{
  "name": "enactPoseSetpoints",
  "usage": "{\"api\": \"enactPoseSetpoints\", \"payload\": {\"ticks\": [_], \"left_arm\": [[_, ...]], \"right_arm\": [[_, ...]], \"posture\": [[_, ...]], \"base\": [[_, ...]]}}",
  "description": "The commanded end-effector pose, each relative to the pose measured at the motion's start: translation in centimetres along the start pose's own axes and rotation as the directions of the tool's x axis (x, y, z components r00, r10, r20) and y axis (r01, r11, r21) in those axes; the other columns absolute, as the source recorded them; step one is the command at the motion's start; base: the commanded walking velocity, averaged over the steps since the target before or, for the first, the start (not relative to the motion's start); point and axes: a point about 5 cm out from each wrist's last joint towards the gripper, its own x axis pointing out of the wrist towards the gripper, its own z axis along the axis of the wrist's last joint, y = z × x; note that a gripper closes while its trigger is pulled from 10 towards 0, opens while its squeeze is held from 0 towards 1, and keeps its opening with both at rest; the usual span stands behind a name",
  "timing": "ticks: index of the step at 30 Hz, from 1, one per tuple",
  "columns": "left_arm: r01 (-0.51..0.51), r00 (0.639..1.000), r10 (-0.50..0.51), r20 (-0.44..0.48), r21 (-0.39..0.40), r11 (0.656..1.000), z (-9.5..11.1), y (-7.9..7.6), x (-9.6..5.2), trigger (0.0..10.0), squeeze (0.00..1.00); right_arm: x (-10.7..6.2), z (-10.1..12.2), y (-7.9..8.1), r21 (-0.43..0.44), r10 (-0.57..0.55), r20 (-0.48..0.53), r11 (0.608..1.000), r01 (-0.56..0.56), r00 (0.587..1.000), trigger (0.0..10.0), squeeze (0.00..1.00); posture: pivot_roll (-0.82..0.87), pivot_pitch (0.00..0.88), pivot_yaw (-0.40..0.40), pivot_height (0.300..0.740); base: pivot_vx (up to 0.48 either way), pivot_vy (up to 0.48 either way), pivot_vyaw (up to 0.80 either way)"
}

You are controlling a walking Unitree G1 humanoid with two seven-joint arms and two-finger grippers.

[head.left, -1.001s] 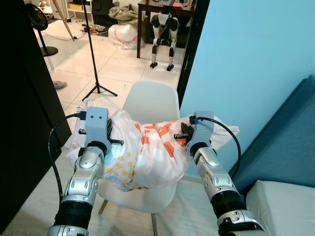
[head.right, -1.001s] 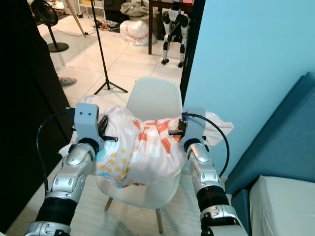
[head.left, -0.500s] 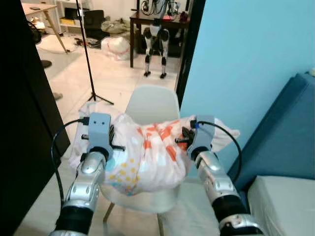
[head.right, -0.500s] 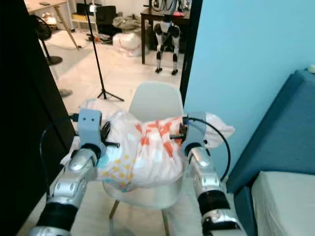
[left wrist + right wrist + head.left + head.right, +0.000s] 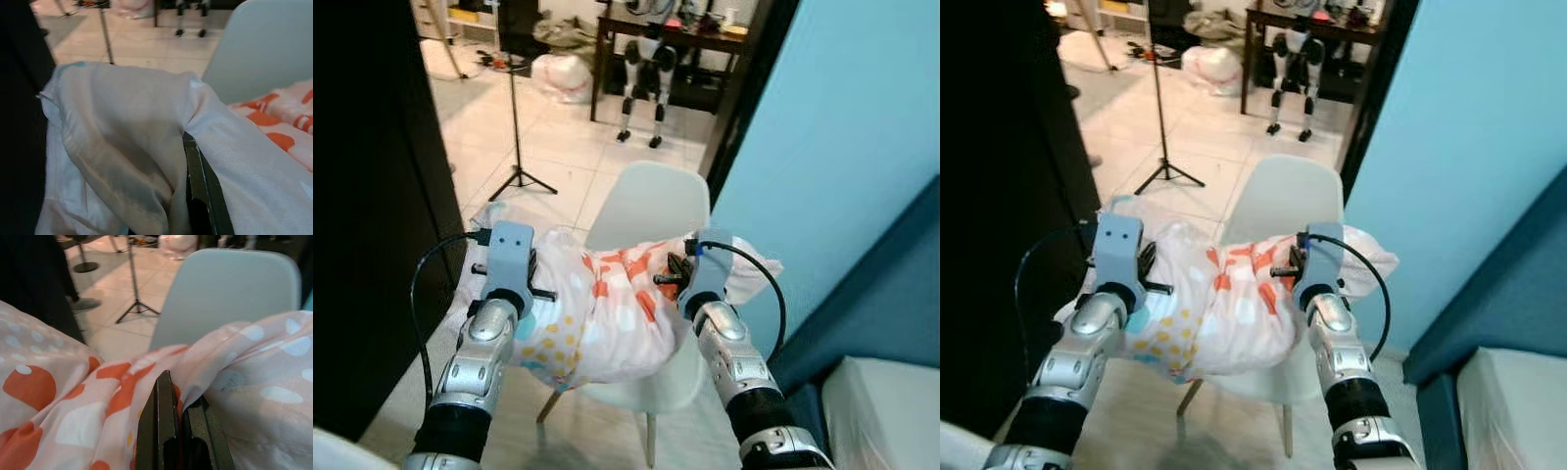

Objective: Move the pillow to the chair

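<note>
Pillow (image 5: 597, 308) held over the seat of the white chair (image 5: 651, 211), sagging past its left side, not yet released. Left gripper (image 5: 530, 279) and right gripper (image 5: 671, 272) each pinched tight on a fold of fabric. Since a second ago, view swung left and nearer; grips unchanged. Lowering and release probably next.
</note>
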Motion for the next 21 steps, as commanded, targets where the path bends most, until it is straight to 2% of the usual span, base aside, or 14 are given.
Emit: {"api": "enactPoseSetpoints", "payload": {"ticks": [1, 7, 13, 21], "left_arm": [[0.062, 0.998, -0.062, 0.022, 0.001, 0.998, 0.72, -1.28, 0.37, 10.0, 0.00], [0.074, 0.997, -0.074, -0.006, 0.024, 0.997, 0.40, -1.36, 0.35, 10.0, 0.00], [0.049, 0.999, -0.049, -0.021, 0.030, 0.998, 0.27, -1.09, 0.40, 10.0, 0.00], [0.041, 0.998, -0.040, -0.039, 0.020, 0.999, 0.03, -0.88, 0.44, 10.0, 0.00]], "right_arm": [[0.28, 1.00, 0.49, -0.003, 0.031, 0.037, 1.000, -0.031, 0.999, 10.0, 0.00], [0.25, 0.98, 0.45, -0.001, 0.027, 0.036, 1.000, -0.027, 0.999, 10.0, 0.00], [0.27, 1.00, 0.38, -0.002, 0.026, 0.035, 1.000, -0.026, 0.999, 10.0, 0.00], [0.34, 1.07, 0.37, -0.004, 0.026, 0.034, 1.000, -0.026, 0.999, 10.0, 0.00]], "posture": [[0.06, 0.000, -0.070, 0.740], [0.06, 0.000, -0.069, 0.740], [0.06, 0.000, -0.070, 0.740], [0.06, 0.000, -0.072, 0.740]], "base": [[0.000, 0.000, 0.00], [0.000, 0.000, 0.00], [0.000, -0.480, 0.00], [0.000, 0.000, 0.00]]}}
